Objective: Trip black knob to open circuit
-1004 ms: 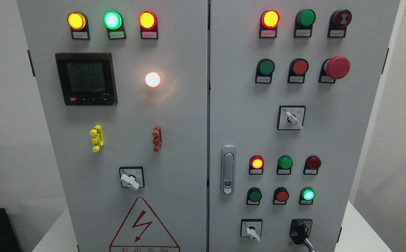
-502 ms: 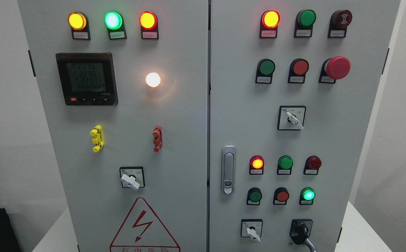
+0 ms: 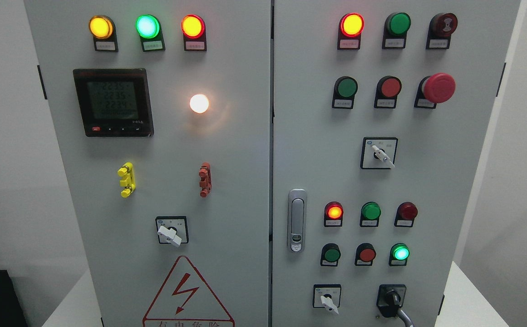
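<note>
Sitting at the lower right corner of the grey metal cabinet's (image 3: 245,136) right door, the black rotary knob (image 3: 391,300) points down-right, just right of a white-handled selector switch (image 3: 328,303) and below a lit green lamp (image 3: 400,252). Only a grey fingertip of the robot shows in view, so the hands' state cannot be told.

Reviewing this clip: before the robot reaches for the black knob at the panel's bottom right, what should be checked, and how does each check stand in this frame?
1. Black knob in view: ok, at the lower right of the right door, near the picture's bottom edge.
2. Knob's present position readable: cannot tell, its labels are too small.
3. Robot hands in view: not ok, only a fingertip shows.
4. Path to the knob unobstructed: ok, only the robot's own fingertip is at it.
5. Neighbouring white selector switch apart from the knob: ok.
6. Red mushroom button well away: ok, far above.
</note>
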